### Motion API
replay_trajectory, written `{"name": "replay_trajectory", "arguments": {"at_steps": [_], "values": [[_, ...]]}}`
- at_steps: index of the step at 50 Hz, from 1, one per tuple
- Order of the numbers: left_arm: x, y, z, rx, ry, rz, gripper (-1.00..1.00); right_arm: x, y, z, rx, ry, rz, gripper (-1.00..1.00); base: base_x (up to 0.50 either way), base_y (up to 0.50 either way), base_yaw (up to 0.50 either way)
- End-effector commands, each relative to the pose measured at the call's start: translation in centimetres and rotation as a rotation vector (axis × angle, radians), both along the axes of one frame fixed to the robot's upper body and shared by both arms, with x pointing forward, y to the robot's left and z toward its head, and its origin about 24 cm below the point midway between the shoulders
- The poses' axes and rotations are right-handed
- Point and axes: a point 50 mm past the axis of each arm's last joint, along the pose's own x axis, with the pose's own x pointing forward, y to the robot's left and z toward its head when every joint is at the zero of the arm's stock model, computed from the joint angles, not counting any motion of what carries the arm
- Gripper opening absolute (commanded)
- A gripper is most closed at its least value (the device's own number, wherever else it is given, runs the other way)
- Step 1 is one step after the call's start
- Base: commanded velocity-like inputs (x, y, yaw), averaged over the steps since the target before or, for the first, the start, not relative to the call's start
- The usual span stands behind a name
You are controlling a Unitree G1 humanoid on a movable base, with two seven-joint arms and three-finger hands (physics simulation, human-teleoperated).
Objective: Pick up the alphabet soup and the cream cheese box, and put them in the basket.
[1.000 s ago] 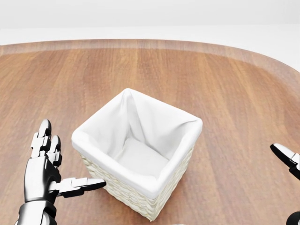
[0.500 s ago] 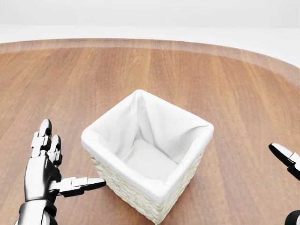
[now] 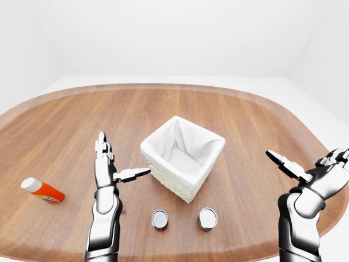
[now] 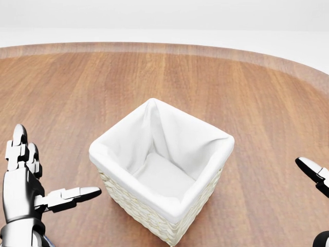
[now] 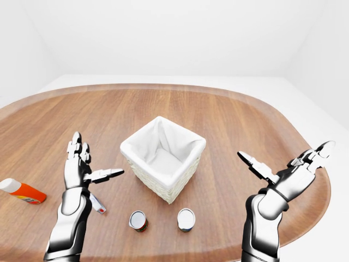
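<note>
The basket (image 3: 182, 157) is flanked on the counter (image 3: 234, 120) by the empty, open-fingered left robot hand (image 3: 106, 166) and right robot hand (image 5: 292, 174).

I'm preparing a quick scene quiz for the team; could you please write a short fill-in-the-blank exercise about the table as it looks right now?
1. The basket is lined with ____ cloth.
2. Below the basket in the left-eye view stand ____ cans.
3. The orange bottle lies on its ____.
4. The left hand has its fingers ____.

Missing words: white; two; side; open
</note>
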Motion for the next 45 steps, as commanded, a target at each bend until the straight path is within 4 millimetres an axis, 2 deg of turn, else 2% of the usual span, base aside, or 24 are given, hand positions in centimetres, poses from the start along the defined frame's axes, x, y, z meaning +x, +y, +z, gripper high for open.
{"name": "replay_trajectory", "arguments": {"at_steps": [1, 8, 13, 16, 18, 21, 30, 37, 40, 45], "values": [[-1.4, 1.1, 2.4, 0.046, -0.084, 0.063, 1.0, 0.0, 0.0, -0.1, 0.0, 0.004, -0.001, 1.0, 0.0, 0.0, 0.0], [-2.7, 2.6, 4.7, 0.062, -0.181, 0.097, 1.0, 0.0, 0.0, -0.1, 0.004, 0.003, 0.0, 1.0, 0.0, 0.0, 0.0], [-3.1, 2.8, 4.7, 0.17, -0.154, 0.114, 1.0, 0.0, -0.1, 0.0, 0.002, -0.003, -0.002, 1.0, 0.0, 0.0, 0.0], [-3.6, 2.7, 5.7, 0.262, -0.185, 0.195, 1.0, 0.0, -0.1, 0.1, 0.001, -0.006, 0.0, 1.0, 0.0, 0.0, 0.0], [-3.6, 2.5, 5.7, 0.272, -0.184, 0.186, 1.0, 0.1, -0.1, 0.0, 0.003, -0.003, 0.0, 1.0, 0.0, 0.0, 0.0], [-4.0, 2.8, 5.9, 0.406, -0.17, 0.284, 1.0, 0.1, -0.1, 0.0, 0.005, -0.003, 0.0, 1.0, 0.0, 0.0, 0.0], [-3.9, 2.9, 6.6, 0.506, -0.18, 0.32, 1.0, 0.2, -0.1, -0.1, 0.006, 0.003, 0.001, 1.0, 0.0, 0.0, 0.0], [-3.9, 1.6, 8.0, 0.88, -0.192, 0.373, 1.0, -0.1, -0.1, 0.3, 0.007, -0.02, 0.0, 1.0, 0.0, 0.0, 0.0], [-4.2, 1.0, 8.9, 0.968, -0.217, 0.397, 1.0, -0.1, -0.1, 0.4, 0.005, -0.021, 0.0, 1.0, 0.0, 0.0, 0.0], [-4.2, -0.1, 9.2, 1.124, -0.201, 0.391, 1.0, -0.2, 0.0, 0.2, 0.002, -0.013, -0.003, 1.0, 0.0, 0.0, 0.0]]}}
